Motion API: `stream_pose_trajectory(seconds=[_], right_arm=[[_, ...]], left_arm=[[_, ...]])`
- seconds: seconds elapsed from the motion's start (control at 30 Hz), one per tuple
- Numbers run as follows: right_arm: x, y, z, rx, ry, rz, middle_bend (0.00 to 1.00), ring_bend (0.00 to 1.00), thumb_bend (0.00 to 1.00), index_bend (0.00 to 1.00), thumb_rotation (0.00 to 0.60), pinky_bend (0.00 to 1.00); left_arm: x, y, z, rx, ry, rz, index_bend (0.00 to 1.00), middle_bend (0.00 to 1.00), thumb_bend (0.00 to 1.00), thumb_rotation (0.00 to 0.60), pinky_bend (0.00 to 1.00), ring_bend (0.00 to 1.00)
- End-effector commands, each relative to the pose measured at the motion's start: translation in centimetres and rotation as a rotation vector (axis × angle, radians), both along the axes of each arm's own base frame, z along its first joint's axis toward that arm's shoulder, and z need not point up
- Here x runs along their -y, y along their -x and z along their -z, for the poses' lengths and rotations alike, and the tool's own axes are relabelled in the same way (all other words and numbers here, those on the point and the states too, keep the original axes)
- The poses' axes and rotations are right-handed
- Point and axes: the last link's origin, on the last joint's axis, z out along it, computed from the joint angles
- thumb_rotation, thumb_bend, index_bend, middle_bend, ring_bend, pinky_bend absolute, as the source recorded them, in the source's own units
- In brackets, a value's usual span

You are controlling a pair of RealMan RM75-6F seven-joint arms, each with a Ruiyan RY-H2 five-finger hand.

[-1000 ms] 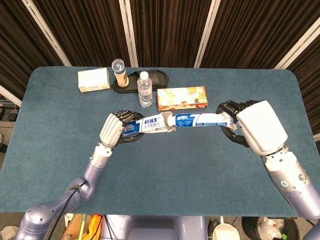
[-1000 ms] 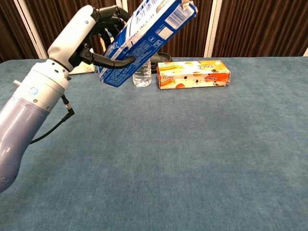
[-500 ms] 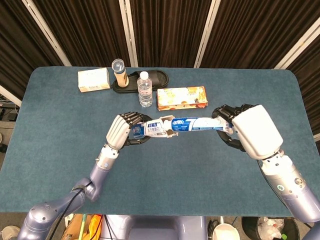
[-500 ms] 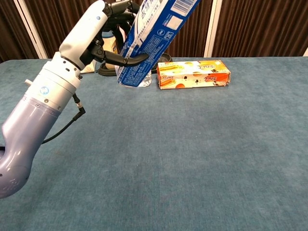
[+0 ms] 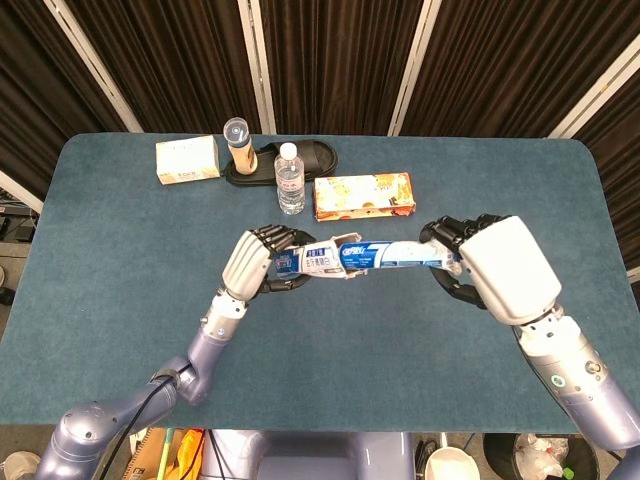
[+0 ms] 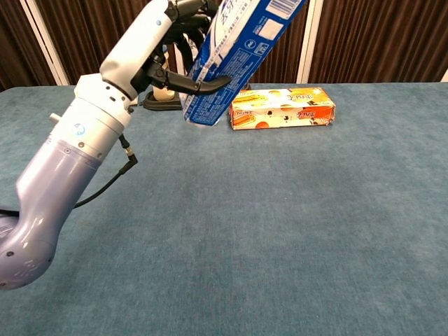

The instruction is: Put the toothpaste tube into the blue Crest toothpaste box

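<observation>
My left hand (image 5: 252, 264) grips the blue Crest toothpaste box (image 5: 318, 258) above the middle of the table, its open end facing right. The toothpaste tube (image 5: 405, 254) is held by my right hand (image 5: 492, 265), and the tube's left end reaches into the box's mouth. In the chest view the box (image 6: 238, 56) tilts up to the right in my left hand (image 6: 178, 42); neither the tube nor my right hand appears there.
At the back of the blue table (image 5: 120, 260) stand an orange snack box (image 5: 364, 195), a water bottle (image 5: 290, 178), a black sandal (image 5: 300, 158) with a tan cup (image 5: 238, 142), and a cream box (image 5: 187, 159).
Both hands have come closer together. The tube has slid further into the box's open end, and the left hand with the box has shifted right.
</observation>
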Motion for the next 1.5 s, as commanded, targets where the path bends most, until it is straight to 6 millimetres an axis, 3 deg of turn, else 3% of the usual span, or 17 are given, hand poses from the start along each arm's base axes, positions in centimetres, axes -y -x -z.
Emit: stream_pose_trajectory(seconds=[0.03,0.8,0.87,0.93,1.07,1.27,1.5], right_arm=[[-0.1,0.2,0.2,-0.004,-0.006,0.004,0.85,0.73,0.47,0.92,0.6,0.73],[-0.4,1.5,1.2,-0.044,0.009,-0.011,0.85,0.72,0.47,0.9,0.6,0.73],[-0.5,1.4,1.0,-0.033,0.019,-0.019,0.84,0.68,0.47,0.84,0.6,0.72],[-0.6,1.3,0.9,-0.015,0.026,-0.028,0.78,0.59,0.47,0.71,0.6,0.65],[-0.8,1.3,0.4,0.018,0.056,-0.051,0.59,0.38,0.4,0.42,0.6,0.43],[-1.0,1.0,-0.4,0.05,0.111,-0.112,0.51,0.26,0.34,0.25,0.6,0.32],[-1.3,1.1,-0.5,0.064,0.128,-0.143,0.48,0.23,0.26,0.16,0.6,0.3]], left_arm=[[-0.2,-0.6,0.1,-0.015,0.002,-0.006,0.34,0.51,0.37,0.6,0.58,0.49],[1.0,-7.0,0.0,-0.055,0.037,0.054,0.35,0.52,0.37,0.6,0.58,0.49],[0.9,-7.6,0.0,-0.063,0.036,0.058,0.35,0.52,0.37,0.6,0.58,0.49],[0.8,-8.0,0.1,-0.068,0.034,0.058,0.35,0.52,0.37,0.6,0.58,0.49],[0.5,-8.8,-0.1,-0.056,0.014,0.07,0.35,0.51,0.38,0.6,0.58,0.49],[0.3,-9.3,-0.5,0.022,-0.008,0.073,0.34,0.51,0.38,0.6,0.58,0.48],[0.5,-9.7,-0.2,0.068,-0.007,0.082,0.34,0.5,0.38,0.6,0.58,0.48]])
